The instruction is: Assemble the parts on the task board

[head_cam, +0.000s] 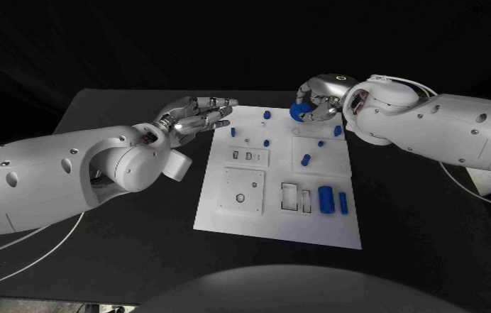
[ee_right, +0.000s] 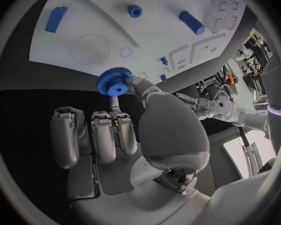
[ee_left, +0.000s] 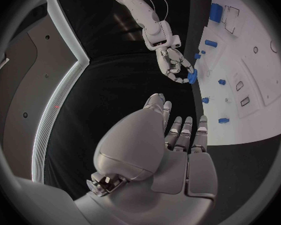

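Black table [head_cam: 123, 256], right hand [head_cam: 319, 106] pinching gear [head_cam: 300, 112]

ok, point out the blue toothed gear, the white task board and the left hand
blue toothed gear [ee_right: 115, 83]: right wrist view, its flat face beside the centre hole.
white task board [head_cam: 268, 222]: head view, bare patch near its front edge.
silver left hand [head_cam: 192, 119]: head view, middle of the hand.

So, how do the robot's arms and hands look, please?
Both arms have smooth white shells with small dark holes and thin white cables. The left hand and right hand are silver metal with jointed fingers. A glowing ring sits at the right wrist.
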Action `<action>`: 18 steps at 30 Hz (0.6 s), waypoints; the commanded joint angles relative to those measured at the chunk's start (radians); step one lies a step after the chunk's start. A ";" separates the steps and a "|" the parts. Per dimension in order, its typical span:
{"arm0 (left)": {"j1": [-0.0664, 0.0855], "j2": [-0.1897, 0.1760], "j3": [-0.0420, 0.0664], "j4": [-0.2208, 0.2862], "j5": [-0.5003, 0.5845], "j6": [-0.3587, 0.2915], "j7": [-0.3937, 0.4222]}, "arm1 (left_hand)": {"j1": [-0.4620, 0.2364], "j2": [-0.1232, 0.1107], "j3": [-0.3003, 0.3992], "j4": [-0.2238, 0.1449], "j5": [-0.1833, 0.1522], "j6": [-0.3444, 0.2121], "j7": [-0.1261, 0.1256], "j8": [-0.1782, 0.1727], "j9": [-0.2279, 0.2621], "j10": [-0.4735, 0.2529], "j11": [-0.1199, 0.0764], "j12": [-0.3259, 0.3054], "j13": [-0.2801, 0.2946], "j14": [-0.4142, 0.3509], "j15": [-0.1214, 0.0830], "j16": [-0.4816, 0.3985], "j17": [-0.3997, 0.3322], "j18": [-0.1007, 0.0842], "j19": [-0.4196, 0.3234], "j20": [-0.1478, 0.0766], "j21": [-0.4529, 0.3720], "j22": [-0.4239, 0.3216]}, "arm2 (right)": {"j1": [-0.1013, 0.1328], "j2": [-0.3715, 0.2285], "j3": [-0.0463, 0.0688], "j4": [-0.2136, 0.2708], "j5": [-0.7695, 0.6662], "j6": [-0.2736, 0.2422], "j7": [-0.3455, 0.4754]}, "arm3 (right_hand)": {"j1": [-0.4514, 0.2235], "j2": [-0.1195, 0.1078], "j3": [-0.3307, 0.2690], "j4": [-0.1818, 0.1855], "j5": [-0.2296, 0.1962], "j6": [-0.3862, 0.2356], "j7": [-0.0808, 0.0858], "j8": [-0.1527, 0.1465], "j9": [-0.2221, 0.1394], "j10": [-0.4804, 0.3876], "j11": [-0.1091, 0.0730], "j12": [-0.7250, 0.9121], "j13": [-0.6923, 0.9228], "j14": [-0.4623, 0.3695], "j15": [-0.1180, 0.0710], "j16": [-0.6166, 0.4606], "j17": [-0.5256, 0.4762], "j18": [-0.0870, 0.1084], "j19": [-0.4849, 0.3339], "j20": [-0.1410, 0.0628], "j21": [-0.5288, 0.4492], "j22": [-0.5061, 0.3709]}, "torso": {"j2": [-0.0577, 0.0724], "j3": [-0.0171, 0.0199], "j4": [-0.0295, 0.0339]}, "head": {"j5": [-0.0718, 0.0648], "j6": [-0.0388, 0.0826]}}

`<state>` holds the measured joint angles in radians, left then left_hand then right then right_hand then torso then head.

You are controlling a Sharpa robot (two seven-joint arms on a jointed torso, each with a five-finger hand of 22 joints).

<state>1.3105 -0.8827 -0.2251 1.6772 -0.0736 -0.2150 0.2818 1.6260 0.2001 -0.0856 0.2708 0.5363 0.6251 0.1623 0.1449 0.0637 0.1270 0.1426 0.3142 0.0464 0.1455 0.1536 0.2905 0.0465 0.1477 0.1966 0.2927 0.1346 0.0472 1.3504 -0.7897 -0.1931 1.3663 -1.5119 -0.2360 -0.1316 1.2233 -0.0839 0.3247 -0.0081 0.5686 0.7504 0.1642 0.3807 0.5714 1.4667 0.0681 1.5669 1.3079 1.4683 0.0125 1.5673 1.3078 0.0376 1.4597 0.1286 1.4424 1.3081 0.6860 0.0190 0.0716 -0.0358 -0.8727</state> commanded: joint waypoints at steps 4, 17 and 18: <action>0.000 0.002 0.001 0.002 -0.004 0.021 0.002 | 0.009 -0.001 0.005 -0.002 0.006 -0.001 0.005 0.006 0.001 0.000 0.008 0.003 0.001 0.003 0.007 0.006 0.001 -0.012 0.008 0.001 0.004 0.001 | 0.007 0.040 0.001 0.009 0.003 0.041 0.009 | -0.003 0.003 0.003 0.005 -0.006 0.027 -0.022 -0.009 -0.001 0.104 0.006 0.004 0.263 0.102 0.005 0.003 0.263 0.000 0.005 -0.001 -0.002 0.214 | 0.000 -0.0006 0.0012 | -0.005 0.000; 0.001 0.007 0.001 0.004 -0.004 0.018 0.001 | 0.010 -0.003 0.008 -0.002 0.006 0.000 0.005 0.007 0.001 0.000 0.008 0.005 0.001 0.005 0.010 0.009 0.002 -0.014 0.007 0.001 0.003 0.001 | 0.010 0.164 0.002 -0.039 0.016 0.092 0.018 | 0.003 0.006 0.007 0.003 -0.011 0.026 -0.020 -0.020 -0.008 0.104 0.007 0.004 0.263 0.102 0.006 0.003 0.263 0.000 0.004 -0.001 -0.003 0.213 | 0.000 0.0006 0.0035 | -0.003 0.000; 0.001 0.007 0.001 0.005 -0.004 0.018 0.001 | 0.010 -0.003 0.008 -0.002 0.006 0.001 0.005 0.007 0.001 0.000 0.008 0.005 0.001 0.006 0.010 0.009 0.002 -0.014 0.007 0.001 0.004 0.001 | 0.010 0.173 0.002 -0.048 0.016 0.096 0.018 | 0.003 0.006 0.007 0.003 -0.011 0.026 -0.020 -0.020 -0.009 0.104 0.008 0.004 0.263 0.102 0.006 0.003 0.263 0.000 0.004 -0.001 -0.003 0.213 | 0.000 0.0008 0.0036 | -0.002 0.000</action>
<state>1.3106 -0.8779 -0.2250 1.6787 -0.0737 -0.2124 0.2785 1.6260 0.2001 -0.0834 0.2686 0.5363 0.6252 0.1623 0.1449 0.0637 0.1271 0.1426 0.3142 0.0464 0.1508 0.1589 0.2961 0.0473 0.1477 0.1966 0.2927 0.1344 0.0471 1.3606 -0.6230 -0.1919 1.3277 -1.4962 -0.1822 -0.1236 1.2230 -0.0837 0.3275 -0.0052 0.5626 0.7580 0.1563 0.3659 0.5627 1.4667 0.0681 1.5669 1.3077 1.4683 0.0125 1.5673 1.3076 0.0376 1.4597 0.1286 1.4424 1.3079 0.6856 0.0190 0.0740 -0.0406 -0.8727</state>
